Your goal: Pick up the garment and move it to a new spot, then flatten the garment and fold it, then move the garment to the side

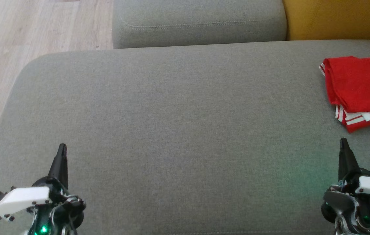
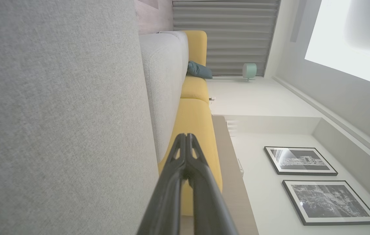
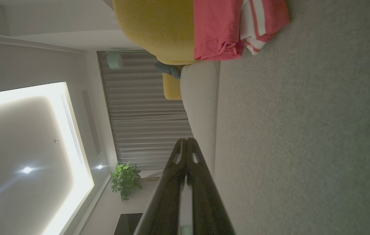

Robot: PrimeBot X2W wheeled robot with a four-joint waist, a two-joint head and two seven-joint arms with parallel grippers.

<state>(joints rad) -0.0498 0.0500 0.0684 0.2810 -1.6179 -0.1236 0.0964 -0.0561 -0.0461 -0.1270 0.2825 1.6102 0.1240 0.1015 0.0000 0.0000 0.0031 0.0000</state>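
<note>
The garment is a red piece with a white striped hem. It lies at the right edge of the head view, in the upper half, on the wide grey cushion. It is gathered in a loose packet of several layers, and its right part is cut off by the edge of the picture. A yellow cushion stands behind it in the upper right corner.

The left tool is at the lower left of the frame and the right tool at the lower right. Both have their fingers pressed together, with nothing between them. Neither touches the garment; the right tool is near it, just below the striped hem, and the left tool is well apart.

I judge the cloth to be light, thin and very soft. It will hang and lose its shape when it is lifted, and the layers can slide over each other. It is not fragile. A good place to take hold is, I think, the thick edge at the lower left of the packet, where the layers meet, so that all of them come up together. A pinch in the flat middle would probably catch only the top layer.
</note>
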